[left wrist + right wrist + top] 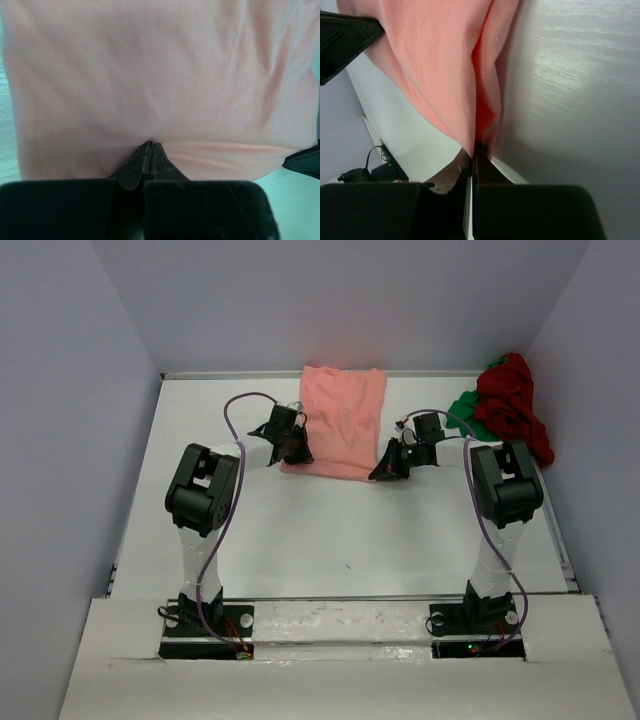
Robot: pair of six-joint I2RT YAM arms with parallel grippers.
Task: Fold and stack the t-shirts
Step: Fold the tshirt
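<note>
Fingers [134,174] tight on salmon-pink t-shirt [343,420] hem

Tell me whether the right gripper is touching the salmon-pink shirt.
Touching. The right wrist view shows the right gripper shut on the salmon-pink shirt, with a corner of the cloth pinched between the closed jaws.

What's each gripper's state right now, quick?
Left gripper: closed, pinching the hem of the salmon-pink t-shirt.
Right gripper: closed, pinching an edge of the same shirt.
</note>
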